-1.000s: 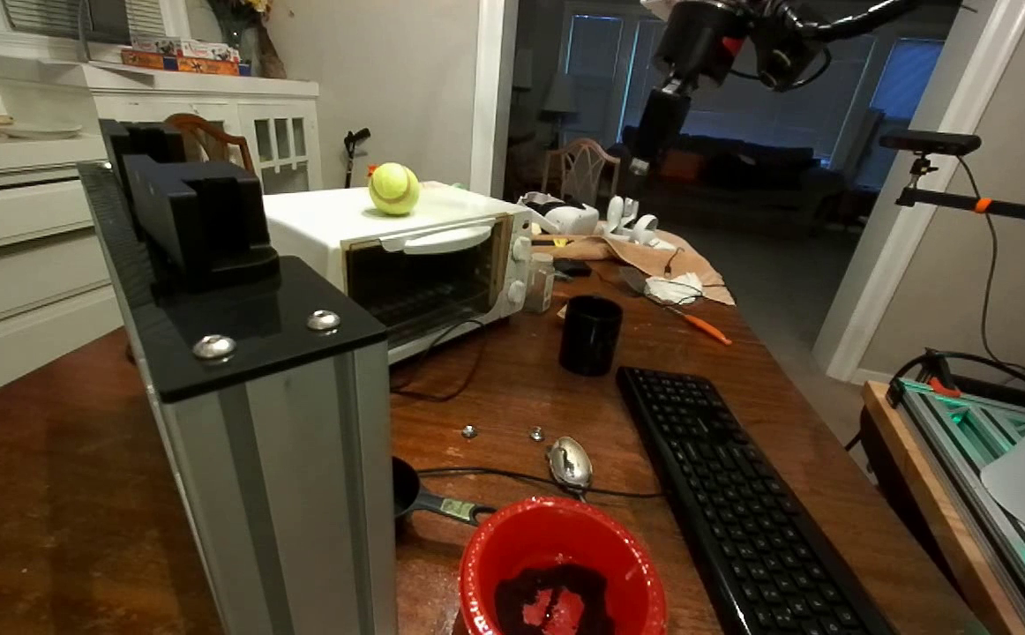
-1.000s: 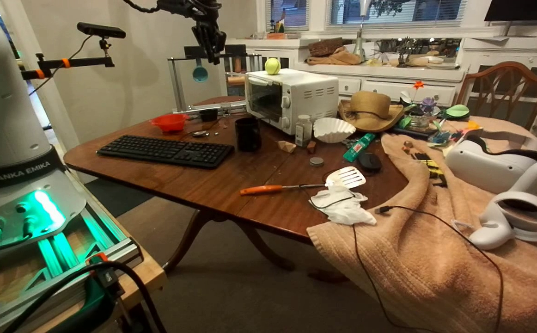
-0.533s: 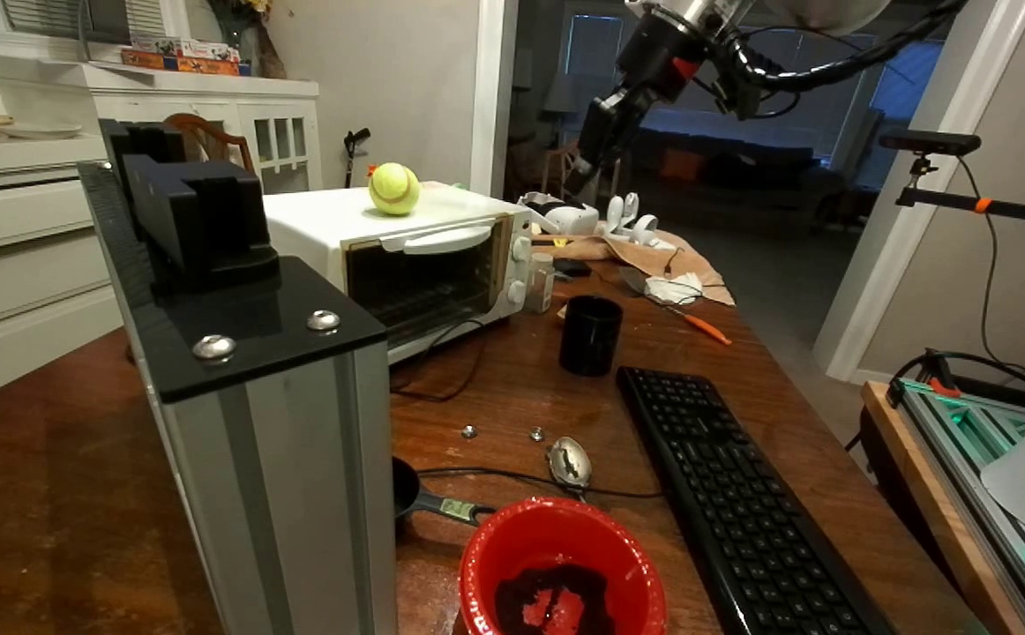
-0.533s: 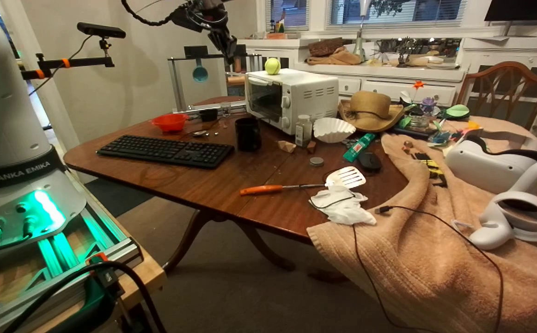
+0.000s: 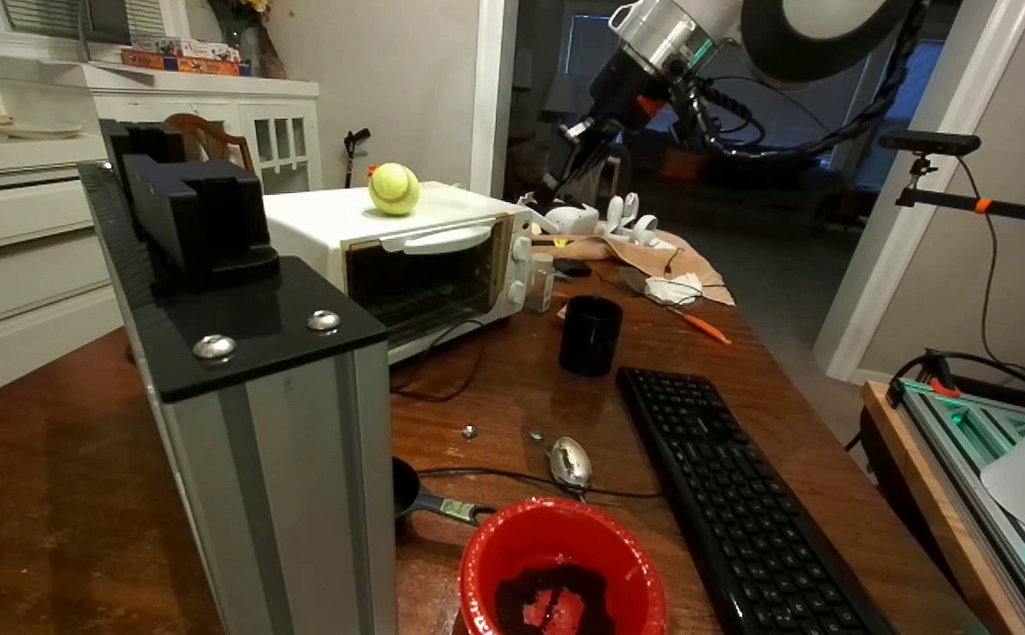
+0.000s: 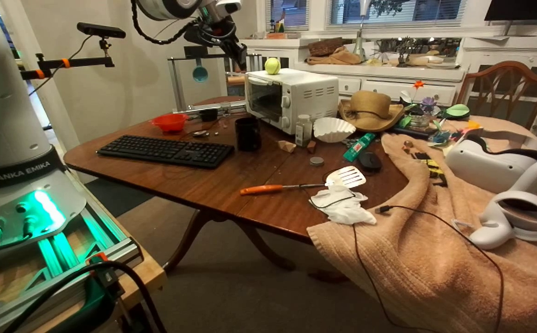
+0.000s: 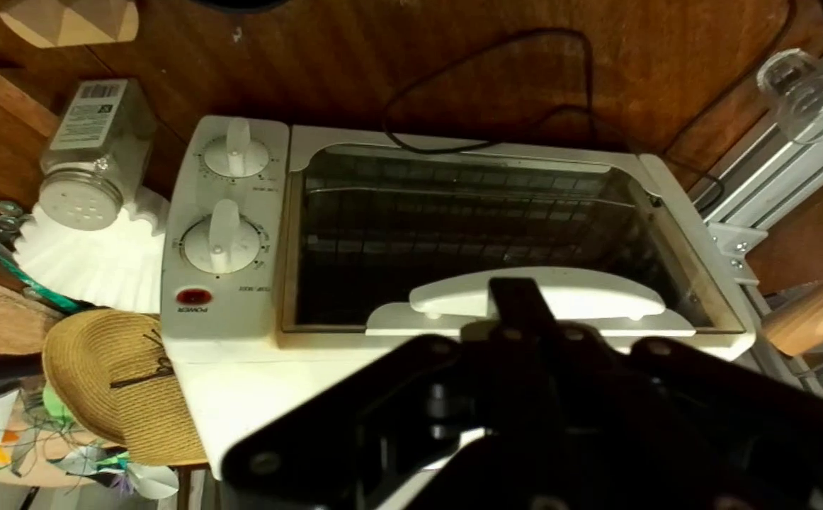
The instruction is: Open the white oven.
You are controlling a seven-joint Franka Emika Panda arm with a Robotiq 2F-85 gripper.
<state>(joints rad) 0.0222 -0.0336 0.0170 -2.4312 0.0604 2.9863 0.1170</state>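
The white oven stands on the table with its glass door shut. It shows in an exterior view and fills the middle of the wrist view. Its pale curved handle runs along the door's top edge and also shows in an exterior view. My black gripper is shut and empty. In the wrist view its fingertips cover part of the handle. In both exterior views the gripper hangs above and in front of the oven, tilted down, apart from the handle.
A tennis ball sits on the oven's top. A black mug, a keyboard and a red bowl are in front. A grey metal block stands beside the oven. A shaker and straw hat are on its other side.
My arm has moved down and toward the oven's front, and the gripper has tilted from pointing nearly straight down to slanting down. The oven door has not moved.
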